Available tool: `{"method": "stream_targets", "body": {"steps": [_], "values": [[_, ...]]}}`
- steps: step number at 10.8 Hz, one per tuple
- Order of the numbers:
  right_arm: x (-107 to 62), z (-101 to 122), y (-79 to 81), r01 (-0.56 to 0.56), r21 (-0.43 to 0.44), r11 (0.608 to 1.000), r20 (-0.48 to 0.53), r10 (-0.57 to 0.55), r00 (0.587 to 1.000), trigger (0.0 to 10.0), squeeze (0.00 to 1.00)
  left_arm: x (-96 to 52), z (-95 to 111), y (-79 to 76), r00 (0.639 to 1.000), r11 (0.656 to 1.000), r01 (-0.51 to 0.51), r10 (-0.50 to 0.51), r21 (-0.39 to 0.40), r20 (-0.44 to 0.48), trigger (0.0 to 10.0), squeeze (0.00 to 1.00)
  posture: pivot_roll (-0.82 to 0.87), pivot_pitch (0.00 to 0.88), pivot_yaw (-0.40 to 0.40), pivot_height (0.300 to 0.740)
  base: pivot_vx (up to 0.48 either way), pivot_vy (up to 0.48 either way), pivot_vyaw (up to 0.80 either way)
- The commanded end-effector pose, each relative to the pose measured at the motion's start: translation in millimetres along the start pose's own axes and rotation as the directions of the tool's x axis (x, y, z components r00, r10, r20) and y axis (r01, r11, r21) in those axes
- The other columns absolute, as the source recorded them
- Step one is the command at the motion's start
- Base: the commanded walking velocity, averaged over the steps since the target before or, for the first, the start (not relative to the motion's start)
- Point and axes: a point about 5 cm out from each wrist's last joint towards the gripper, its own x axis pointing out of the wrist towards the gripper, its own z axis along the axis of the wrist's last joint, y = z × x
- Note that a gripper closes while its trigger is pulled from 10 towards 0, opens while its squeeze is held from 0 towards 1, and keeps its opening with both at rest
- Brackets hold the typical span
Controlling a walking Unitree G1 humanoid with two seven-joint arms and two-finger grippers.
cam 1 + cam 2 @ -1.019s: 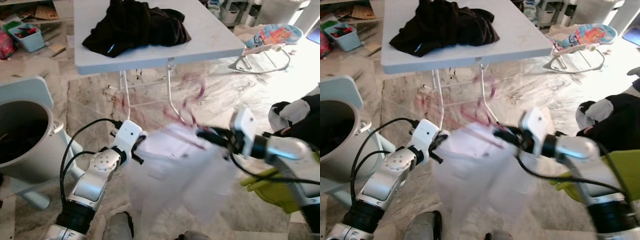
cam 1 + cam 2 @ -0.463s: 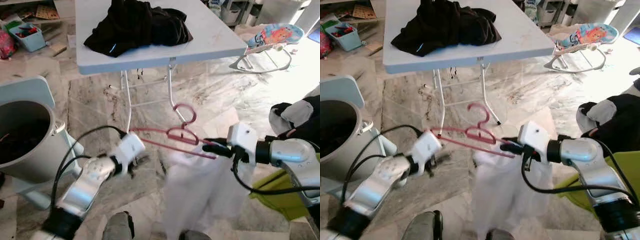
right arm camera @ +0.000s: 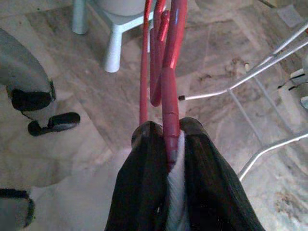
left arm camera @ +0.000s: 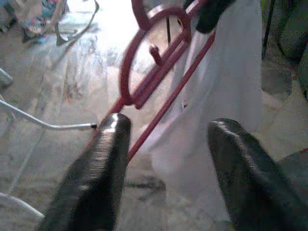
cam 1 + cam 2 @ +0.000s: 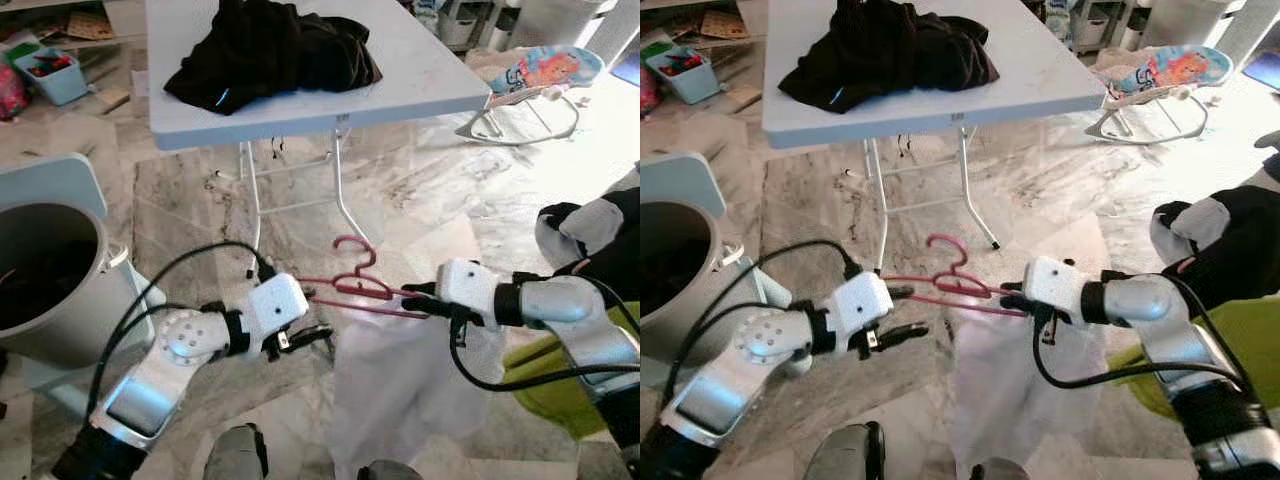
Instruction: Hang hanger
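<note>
A red hanger (image 5: 352,286) is held level above the floor. My right gripper (image 5: 416,298) is shut on its right end, with a fold of the white garment (image 5: 392,385) pinched in as well. In the right wrist view the hanger (image 3: 171,57) runs straight out from between the shut fingers (image 3: 144,183). The garment hangs limp below that end. My left gripper (image 5: 314,314) is open at the hanger's left end. In the left wrist view the red bar (image 4: 159,62) passes beside one fingertip (image 4: 115,130), and I cannot tell whether they touch.
A white folding table (image 5: 420,80) with a black garment (image 5: 270,50) stands ahead, its metal legs (image 5: 345,200) just beyond the hanger. A grey bin (image 5: 50,270) is at the left. At the right are a baby bouncer (image 5: 540,80) and a lime-green object (image 5: 560,380).
The garment, spread between both grippers a second ago, has dropped off the left side and hangs under the right gripper. The left gripper is open by the hanger's left end.
</note>
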Motion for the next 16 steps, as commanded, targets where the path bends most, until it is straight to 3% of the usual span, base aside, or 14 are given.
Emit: {"method": "stream_targets", "body": {"steps": [1,5,6,8,10,12,14,15,16], "values": [[-2.0,3,-5.3,-0.005,-0.046,0.999,-0.003,0.005,1.0,10.0,0.0,-7.7,4,7.2,1.0,0.999,-0.016,0.016,0.027,0.019,10.0,1.0,-0.01,0.074,-0.05,0.74,0.0,0.0,0.0],[-4.9,7,-8.6,-0.015,-0.092,0.996,0.05,0.02,0.999,10.0,0.0,-39.3,-39,20.9,0.992,0.999,-0.001,0.007,0.045,-0.126,10.0,1.0,-0.01,0.072,-0.05,0.74,0.0,0.0,0.0],[-3.8,18,-16.5,0.014,-0.101,0.995,0.115,-0.002,0.993,10.0,0.0,-39.5,-42,26.1,0.991,0.998,-0.01,0.017,0.058,-0.135,10.0,0.0,-0.02,0.073,-0.049,0.74,0.0,0.0,0.0],[-9.6,25,-28.2,-0.052,-0.239,0.97,0.057,0.067,0.996,10.0,0.0,-35.2,-39,34.0,0.992,0.995,-0.046,0.056,0.091,-0.112,10.0,0.0,-0.02,0.072,-0.047,0.74,0.0,0.0,0.0],[-15.5,33,-44.3,-0.068,-0.306,0.949,0.032,0.082,0.996,10.0,0.0,-31.3,-36,40.1,0.994,0.991,-0.07,0.079,0.111,-0.079,10.0,0.0,-0.02,0.074,-0.053,0.74,0.0,0.0,0.0],[-9.9,43,-52.3,-0.058,-0.374,0.925,0.046,0.081,0.996,10.0,0.0,-27.8,-35,44.7,0.994,0.986,-0.076,0.088,0.15,-0.07,10.0,0.0,-0.02,0.074,-0.051,0.74,0.0,0.0,0.0],[0.5,46,-56.0,-0.032,-0.409,0.912,0.074,0.069,0.995,10.0,0.0,-17.2,-25,59.3,0.987,0.977,-0.16,0.158,0.139,0.019,10.0,0.0,-0.02,0.075,-0.052,0.74,0.0,0.0,0.0],[3.9,46,-55.9,-0.023,-0.413,0.911,0.082,0.062,0.995,10.0,0.0,-12.7,-21,62.4,0.985,0.975,-0.172,0.168,0.141,0.042,10.0,1.0,-0.02,0.075,-0.053,0.74,0.0,0.0,0.0],[7.3,46,-57.0,-0.012,-0.421,0.907,0.089,0.055,0.995,10.0,0.0,-5.8,-15,63.6,0.986,0.978,-0.158,0.149,0.135,0.07,10.0,1.0,-0.02,0.074,-0.052,0.74,0.0,0.0,0.0]]}}
